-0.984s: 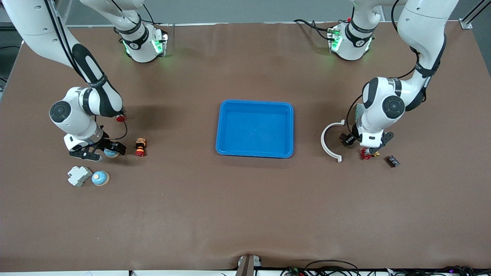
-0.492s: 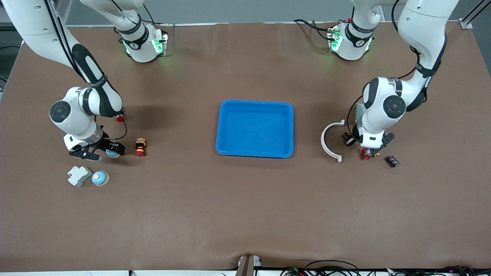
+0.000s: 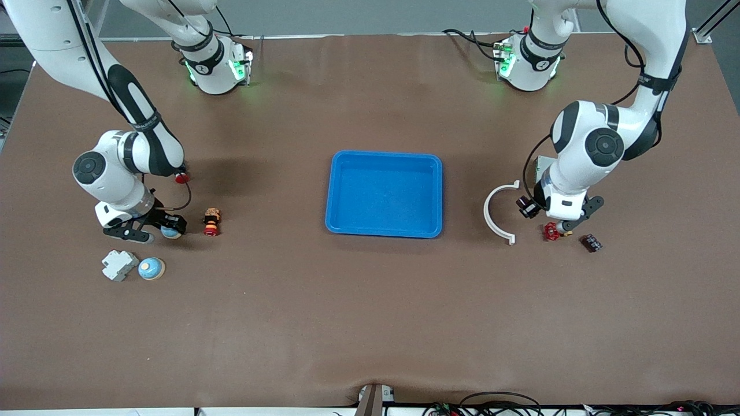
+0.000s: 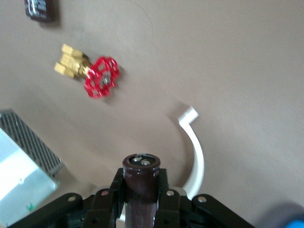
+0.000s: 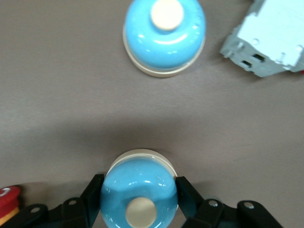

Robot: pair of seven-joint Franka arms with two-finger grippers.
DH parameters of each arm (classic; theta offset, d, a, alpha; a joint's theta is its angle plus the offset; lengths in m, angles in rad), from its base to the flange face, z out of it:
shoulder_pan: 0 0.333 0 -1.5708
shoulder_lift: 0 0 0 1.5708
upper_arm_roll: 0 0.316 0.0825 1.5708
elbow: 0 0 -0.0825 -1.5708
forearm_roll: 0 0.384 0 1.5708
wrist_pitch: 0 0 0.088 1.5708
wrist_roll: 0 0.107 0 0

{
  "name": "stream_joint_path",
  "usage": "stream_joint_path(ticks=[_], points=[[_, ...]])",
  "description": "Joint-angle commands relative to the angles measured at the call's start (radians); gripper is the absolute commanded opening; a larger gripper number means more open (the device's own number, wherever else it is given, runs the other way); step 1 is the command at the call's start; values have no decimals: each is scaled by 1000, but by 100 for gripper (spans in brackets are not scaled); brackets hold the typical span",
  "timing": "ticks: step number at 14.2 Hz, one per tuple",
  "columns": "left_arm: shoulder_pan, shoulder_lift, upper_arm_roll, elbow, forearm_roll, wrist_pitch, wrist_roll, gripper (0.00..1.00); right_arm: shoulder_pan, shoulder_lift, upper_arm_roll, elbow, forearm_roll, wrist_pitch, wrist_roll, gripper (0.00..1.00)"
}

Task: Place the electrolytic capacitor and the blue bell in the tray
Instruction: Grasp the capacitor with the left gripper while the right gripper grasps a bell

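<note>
My left gripper (image 3: 528, 207) is shut on the electrolytic capacitor (image 3: 525, 205), a dark brown cylinder, and holds it in the air over the white curved piece's end. In the left wrist view the capacitor (image 4: 141, 183) stands between the fingers of the left gripper (image 4: 141, 190). My right gripper (image 3: 166, 229) is closing on a blue bell (image 3: 169, 232), low at the table toward the right arm's end. The right wrist view shows that bell (image 5: 138, 194) between the fingers of the right gripper (image 5: 138, 202). The blue tray (image 3: 384, 155) lies empty at the table's middle.
A second blue bell (image 3: 151, 268) (image 5: 164, 35) and a grey block (image 3: 119, 265) (image 5: 270, 42) lie nearer the camera than the right gripper. A red-yellow button (image 3: 211, 223) stands beside it. A white curved piece (image 3: 497, 214), red valve (image 3: 550, 231) (image 4: 99, 80) and black ridged part (image 3: 591, 242) lie under the left arm.
The left arm has risen with the capacitor in its gripper, and the red valve now shows in full on the table. The right gripper has hardly moved.
</note>
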Motion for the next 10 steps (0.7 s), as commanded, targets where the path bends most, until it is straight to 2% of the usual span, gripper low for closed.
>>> stream_joint_path(ticks=[1, 7, 10], points=[[-1, -14, -61, 4, 5, -23, -68, 0, 44, -35, 5, 10, 3, -66, 51, 0], [-19, 22, -224, 57, 5, -23, -344, 0, 193, -123, 2, 85, 0, -322, 274, 0], [-100, 56, -236, 72, 4, -23, -467, 0, 276, -153, 0, 123, -11, -429, 407, 0]])
